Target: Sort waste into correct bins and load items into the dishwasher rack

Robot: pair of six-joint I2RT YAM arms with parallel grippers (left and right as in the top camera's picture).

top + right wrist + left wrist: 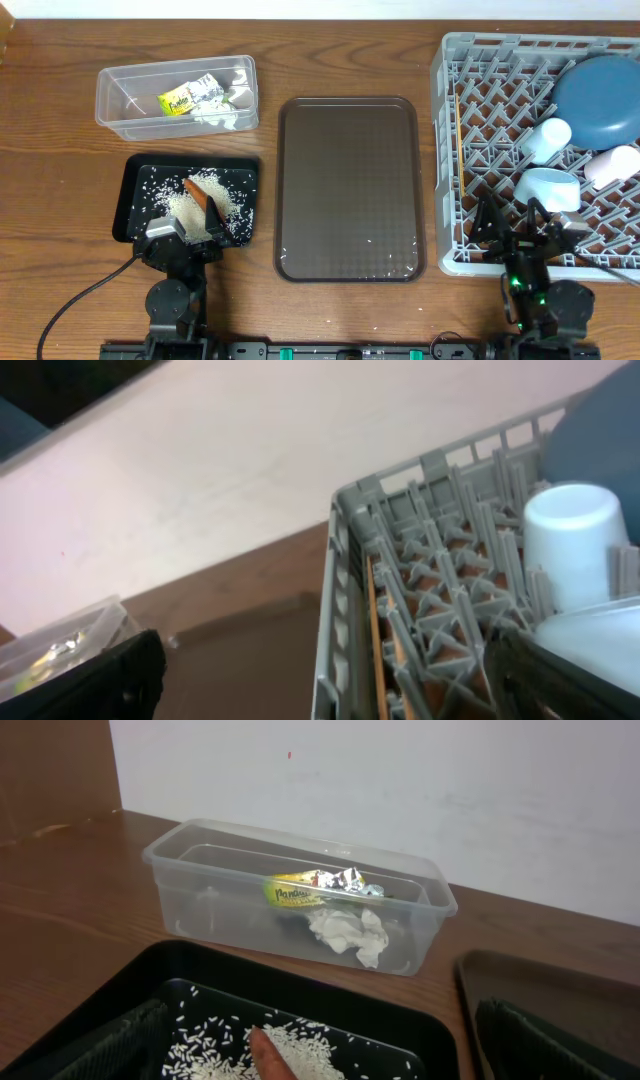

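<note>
**Resting with waste binned and rack loaded**

Both arms sit at the tabletop's 6 o'clock edge. The left gripper (188, 226) has its jaws spread wide at the 6 o'clock rim of the black tray (135, 190), holding nothing. The right gripper (510, 228) also has its jaws spread, at the 6 o'clock wall of the dishwasher rack (450, 150), and is empty.

The black tray lies at 8 o'clock. It holds the rice (185, 208), with the carrot (197, 189) lying on the heap. The clear tub (120, 95) is at 10 o'clock and holds the wrapper (320, 885) and the tissue (345, 932), side by side. The brown serving tray (348, 190) lies in the middle, with a few stray grains near its 6 o'clock edge.

The rack fills the 3 o'clock side. Inside it are the dark blue bowl (600, 100) towards 1 o'clock, the light blue cup (548, 140), the pale pink cup (612, 165) and the small light blue bowl (550, 188). The chopsticks (378, 630) lie along the rack's 9 o'clock wall.
</note>
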